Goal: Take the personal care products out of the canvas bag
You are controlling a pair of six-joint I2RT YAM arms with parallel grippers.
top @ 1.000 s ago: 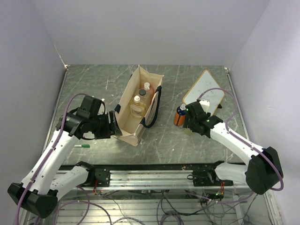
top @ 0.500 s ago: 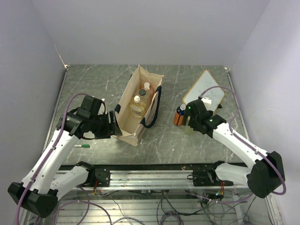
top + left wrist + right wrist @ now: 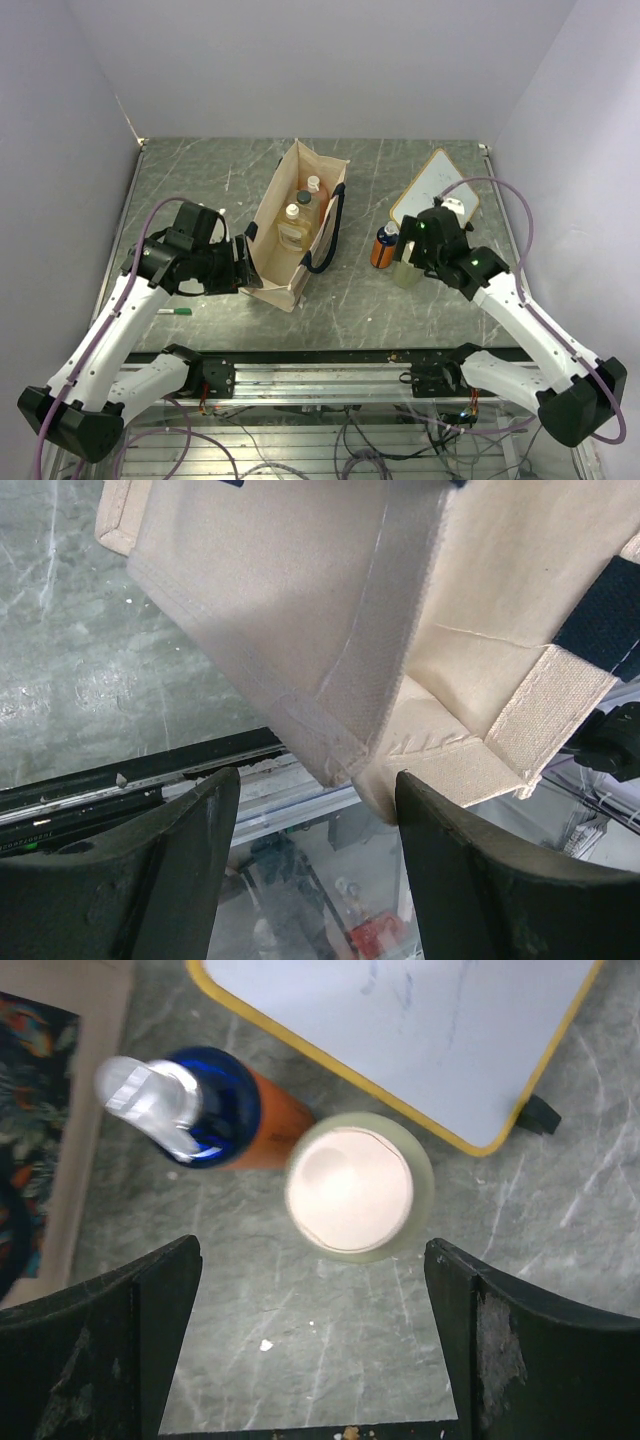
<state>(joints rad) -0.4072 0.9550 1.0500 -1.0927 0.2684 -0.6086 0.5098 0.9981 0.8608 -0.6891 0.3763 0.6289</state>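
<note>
Since a second ago the right gripper (image 3: 310, 1252) has risen and opened wider, uncovering more of the pale wide-lidded bottle (image 3: 407, 270); the left arm has not shifted.

At the far left, a green marker pen (image 3: 175, 311) lies on the grey marbled table (image 3: 200, 170). Just right of it the left gripper (image 3: 243, 262) sits at the near left corner of the canvas bag (image 3: 268, 222). Its jaws are spread, and the wrist view shows the bag's top corner between them, not pinched.

The bag stands open-topped at the table's middle, a navy handle drooping over its right side. Inside it are three products: a front white-capped bottle (image 3: 292, 228), a rear white-capped bottle (image 3: 311, 192) and a dark-capped one between them.

To the right, out of the bag, the orange bottle (image 3: 383, 247) with its whitish cap stands upright. The pale wide-lidded bottle stands just beside it, upright too. The right gripper hangs above that lid with fingers wide apart, holding nothing. Behind both bottles lies the whiteboard (image 3: 440, 190).
</note>
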